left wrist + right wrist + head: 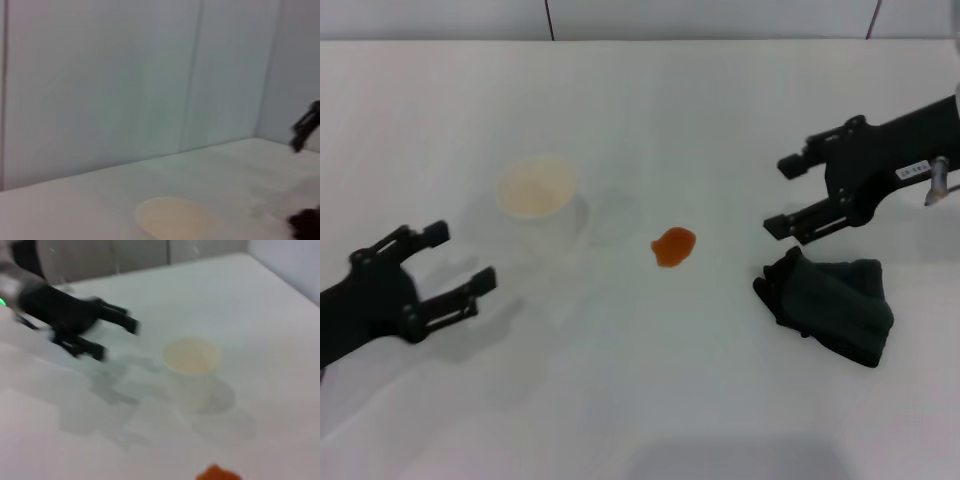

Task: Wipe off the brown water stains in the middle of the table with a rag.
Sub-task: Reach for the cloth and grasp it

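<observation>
The rag (830,303) lies bunched on the table (650,390), its long axis slanting from near the stain (673,246) toward the right edge. The right gripper (782,195) hovers open just behind it. The left gripper (460,257), open, sits beside the cup (535,190). Bare tabletop separates rag and stain.

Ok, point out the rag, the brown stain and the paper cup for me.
rag (830,305), head view, on the middle of the bunched dark cloth.
brown stain (673,246), head view, on the centre of the orange-brown blot.
paper cup (534,189), head view, on the cup's open inside.
</observation>
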